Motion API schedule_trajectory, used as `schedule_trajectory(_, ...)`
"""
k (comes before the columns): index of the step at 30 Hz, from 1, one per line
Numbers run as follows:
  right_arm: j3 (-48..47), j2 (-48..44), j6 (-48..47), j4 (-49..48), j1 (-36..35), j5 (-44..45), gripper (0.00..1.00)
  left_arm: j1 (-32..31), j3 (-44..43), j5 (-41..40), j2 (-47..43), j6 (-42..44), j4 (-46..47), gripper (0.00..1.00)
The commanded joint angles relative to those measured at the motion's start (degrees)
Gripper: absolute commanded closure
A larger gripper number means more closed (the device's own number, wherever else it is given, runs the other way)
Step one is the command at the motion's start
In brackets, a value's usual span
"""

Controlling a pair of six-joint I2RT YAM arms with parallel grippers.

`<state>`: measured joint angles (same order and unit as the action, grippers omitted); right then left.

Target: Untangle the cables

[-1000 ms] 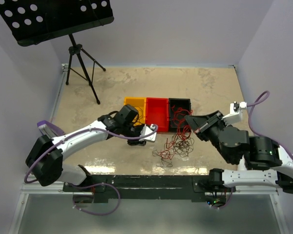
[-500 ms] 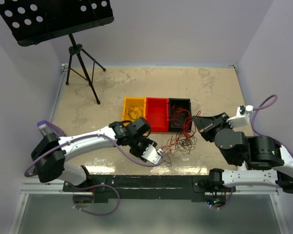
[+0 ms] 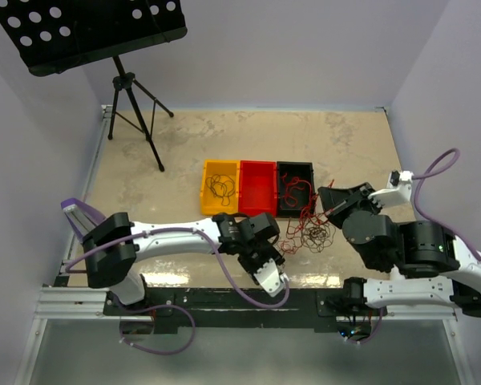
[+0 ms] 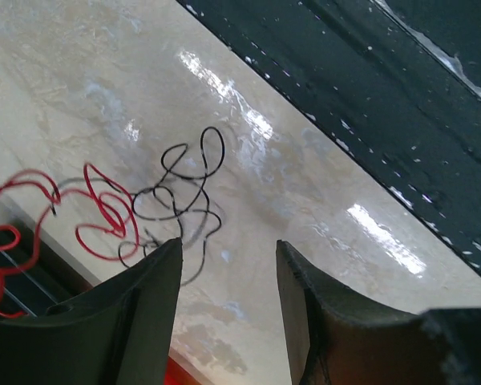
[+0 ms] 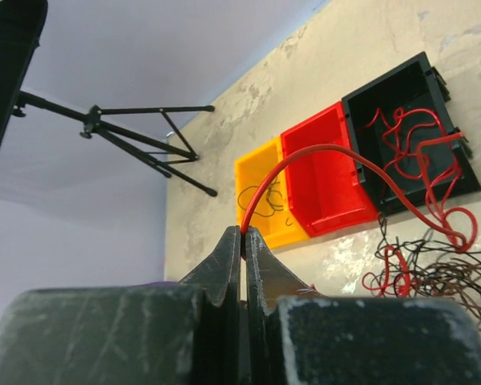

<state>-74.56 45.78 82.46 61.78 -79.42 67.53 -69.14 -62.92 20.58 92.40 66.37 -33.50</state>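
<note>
Cables (image 3: 306, 234) lie tangled on the bench (image 3: 345, 144), just in front of the black bin (image 3: 295, 165). A few strands sit in the yellow bin (image 3: 221, 163). Right pincer (image 5: 243, 241) is clamped on one red cable (image 5: 329, 148) and raised, likely to draw it out of the heap. Left pincer (image 4: 227, 250) has its jaws apart and empty, over a loose black cable (image 4: 184, 192), probably its next pick.

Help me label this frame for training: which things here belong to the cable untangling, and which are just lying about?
In the job:
- cable tangle on the table
- red cable, pinched in the right gripper
- black cable, below the open left gripper
- yellow bin and black bin, both holding cables; red bin between them

Lying about:
- music stand on its tripod
</note>
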Motion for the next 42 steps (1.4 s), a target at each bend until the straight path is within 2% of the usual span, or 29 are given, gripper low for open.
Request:
schedule_trajectory(1, -1.03, 0.19, -2.83, 0.1, 0.49, 4.63, 1.0, -1.17, -3.96, -0.27, 5.23, 3.5, 1.59, 0.44)
schedule_trajectory(5, 0.73, -1.74, -3.26, 0.18, 0.49, 3.75, 1.0, -1.26, -8.09, 0.25, 11.3, 1.93, 1.68, 0.44)
schedule_trajectory(17, 3.64, -2.62, -3.7, -0.25, 0.93, 2.26, 1.0, -2.13, -12.05, -2.21, 18.43, 1.92, 5.46, 0.5)
schedule_trajectory(20, 3.99, -2.62, -3.79, -0.17, 0.84, 1.91, 1.0, -2.22, -13.28, -2.38, 20.09, 2.01, 4.41, 0.59)
schedule_trajectory(24, 4.87, -3.5, -2.83, -0.26, 0.93, 1.64, 1.0, -2.22, -14.34, -2.47, 21.42, 1.66, 3.97, 0.78)
schedule_trajectory(27, 4.96, -3.59, -3.09, -0.17, 0.93, 1.82, 1.0, -2.22, -14.34, -2.56, 20.98, 1.75, 3.35, 0.98)
schedule_trajectory(31, 3.9, -3.07, -4.32, -0.08, 0.93, 2.96, 1.0, -2.05, -12.76, -3.88, 16.08, 0.34, 0.63, 1.0)
schedule_trajectory(36, 2.67, -2.62, -5.9, 0.18, 1.63, 4.72, 1.0, -0.3, -12.4, -4.58, 2.64, 0.69, -10.86, 1.0)
schedule_trajectory(38, 2.06, -2.54, -7.3, 0.1, 2.33, 5.51, 1.0, 1.72, -17.9, -5.02, -1.76, 1.91, -19.11, 1.0)
schedule_trajectory(40, 1.36, -2.36, -9.06, 0.18, 3.74, 6.21, 1.0, 4.27, -24.16, -5.28, -4.76, 2.8, -31.75, 1.0)
schedule_trajectory(42, 0.74, -2.19, -10.47, 0.01, 4.71, 6.65, 1.0, 5.42, -28.39, -7.74, -7.48, 2.11, -38.28, 1.0)
